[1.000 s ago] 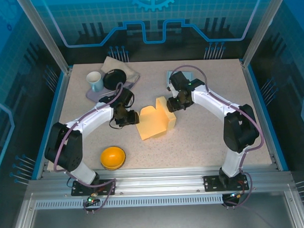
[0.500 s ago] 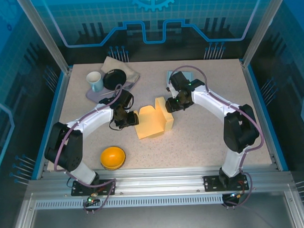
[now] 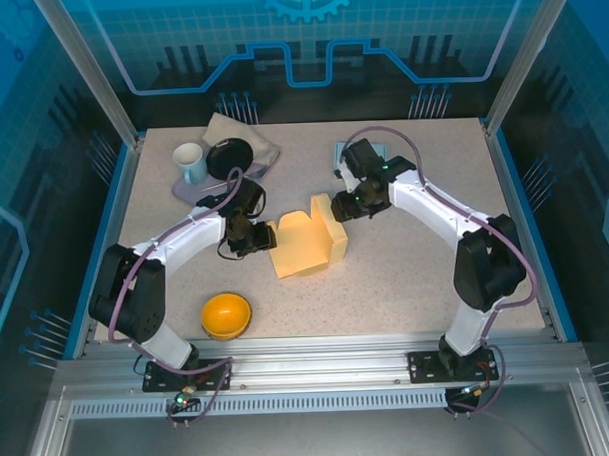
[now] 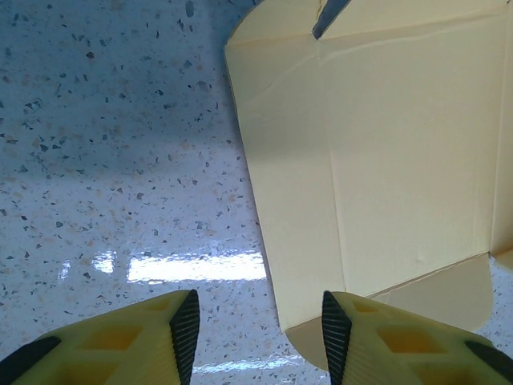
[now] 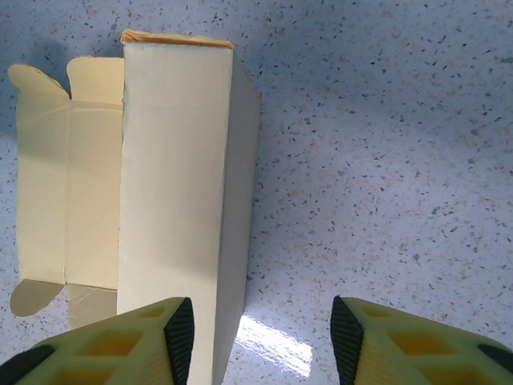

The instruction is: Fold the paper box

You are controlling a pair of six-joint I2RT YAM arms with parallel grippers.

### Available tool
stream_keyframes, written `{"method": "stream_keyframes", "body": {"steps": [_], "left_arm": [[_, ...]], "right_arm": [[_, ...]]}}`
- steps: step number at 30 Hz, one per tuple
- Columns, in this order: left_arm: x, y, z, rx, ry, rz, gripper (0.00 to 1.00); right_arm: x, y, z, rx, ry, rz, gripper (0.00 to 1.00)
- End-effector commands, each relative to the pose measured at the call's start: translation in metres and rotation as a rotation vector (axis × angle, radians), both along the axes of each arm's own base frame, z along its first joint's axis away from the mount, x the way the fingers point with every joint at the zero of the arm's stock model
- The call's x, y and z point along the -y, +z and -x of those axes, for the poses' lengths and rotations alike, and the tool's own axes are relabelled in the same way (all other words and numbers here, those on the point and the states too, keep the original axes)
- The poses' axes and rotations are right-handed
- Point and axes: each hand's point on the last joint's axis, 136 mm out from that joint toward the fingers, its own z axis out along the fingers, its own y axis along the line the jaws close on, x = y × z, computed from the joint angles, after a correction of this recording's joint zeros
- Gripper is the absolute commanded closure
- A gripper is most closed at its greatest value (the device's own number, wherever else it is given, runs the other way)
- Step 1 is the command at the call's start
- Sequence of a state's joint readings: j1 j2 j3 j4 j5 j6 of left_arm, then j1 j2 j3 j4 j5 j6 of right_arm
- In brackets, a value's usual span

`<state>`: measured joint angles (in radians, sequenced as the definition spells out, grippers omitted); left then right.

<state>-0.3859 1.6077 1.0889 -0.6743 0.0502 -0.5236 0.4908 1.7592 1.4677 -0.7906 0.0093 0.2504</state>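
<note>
**Paper box** (image 3: 307, 243): yellow card, approx. centre of the speckled surface (image 3: 416, 274), between the two arms. Partly formed. Broad panel lies flat on the surface; section on the right-arm side stands up from it. Right wrist view: raised section reads as a tall narrow wall, with flat panels and rounded tabs beside it. Crease lines visible on the flat panel in left wrist view.

**Left fingers** (image 4: 120, 345): spread wide, nothing held. Positioned low at the box's left-arm edge. Left wrist view shows the flat panel's edge and a rounded corner tab running into the gap between the pads; contact cannot be confirmed.

**Right fingers** (image 5: 120, 341): spread wide, nothing held. Positioned at the far right corner of the box, by the raised section. One pad sits over the raised wall's near end, the other over bare surface. Contact unclear.

**Other items:** orange bowl (image 3: 226, 315) near front left, apart from the box. Far left: pale mug (image 3: 190, 162), black round item (image 3: 229, 157), beige cloth (image 3: 243, 133), grouped close together.
</note>
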Motion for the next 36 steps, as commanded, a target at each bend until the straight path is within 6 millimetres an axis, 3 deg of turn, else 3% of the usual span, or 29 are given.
{"method": "stream_keyframes", "body": {"steps": [1, 5, 9, 26, 30, 36], "left_arm": [[-0.002, 0.004, 0.003, 0.006, 0.014, 0.02, 0.52], [-0.001, 0.003, 0.004, 0.001, 0.017, 0.025, 0.52], [0.0, -0.001, 0.004, -0.003, 0.023, 0.033, 0.51], [0.01, -0.015, 0.006, -0.029, 0.053, 0.098, 0.5], [0.02, -0.002, -0.002, 0.013, 0.09, 0.184, 0.47], [0.041, 0.031, -0.014, 0.11, 0.117, 0.315, 0.44]], "right_arm": [[-0.015, -0.007, 0.001, -0.036, 0.013, -0.041, 0.49], [-0.024, -0.015, 0.001, -0.054, 0.026, -0.05, 0.49], [-0.021, -0.029, 0.0, -0.07, 0.014, -0.024, 0.49], [0.041, -0.061, 0.001, -0.115, -0.144, -0.024, 0.5], [0.05, -0.061, 0.002, -0.115, -0.171, -0.041, 0.5], [0.045, -0.059, 0.004, -0.118, -0.179, -0.08, 0.5]]}}
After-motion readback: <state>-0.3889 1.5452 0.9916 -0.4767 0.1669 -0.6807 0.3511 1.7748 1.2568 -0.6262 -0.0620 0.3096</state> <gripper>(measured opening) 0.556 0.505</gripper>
